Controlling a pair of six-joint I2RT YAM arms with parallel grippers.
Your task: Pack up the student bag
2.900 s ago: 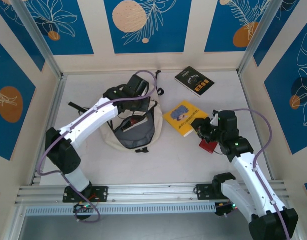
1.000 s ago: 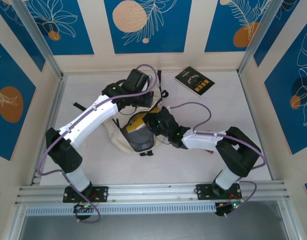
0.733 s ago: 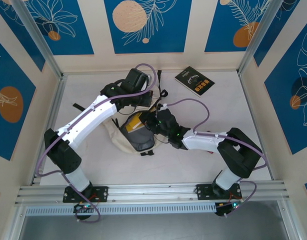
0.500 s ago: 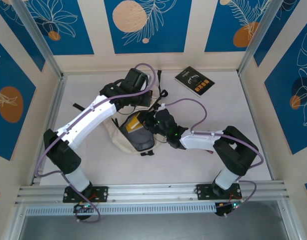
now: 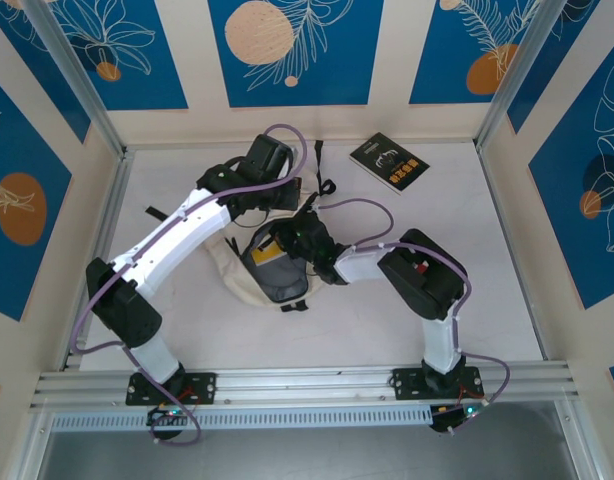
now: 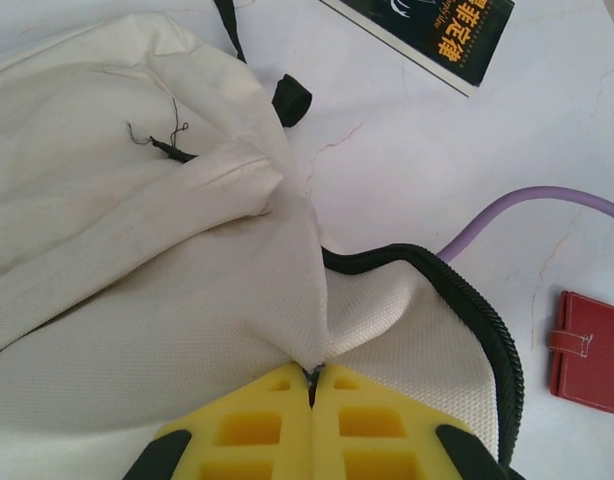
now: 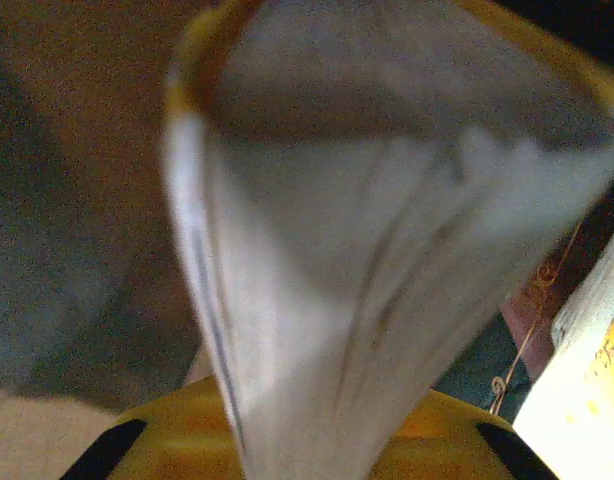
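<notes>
1. bag (image 5: 230,272) lies on middle of table (image 5: 337,320), mouth open twd the right arm, grey lining showing.
2. yellow book (image 5: 269,244) sits partly inside the mouth.
3. l gripper (image 6: 312,372) pressed together, pinching bag's cream fabric just by the black zip edge.
4. r gripper (image 5: 299,236) at the mouth, blurred book pages btwn its fingers; can't tell if clamped or loose.
5. black book (image 5: 389,162) back right, red wallet (image 6: 585,350) on table, both apart from bag.

The student bag (image 6: 137,300) was rough, matt woven cloth, and my left fingers (image 6: 252,432) were dull yellow plastic. The table (image 6: 407,170) was smooth and a bit shiny, the black book (image 6: 437,30) had a glossy cover, and the red wallet (image 6: 585,350) looked like smooth leather.
</notes>
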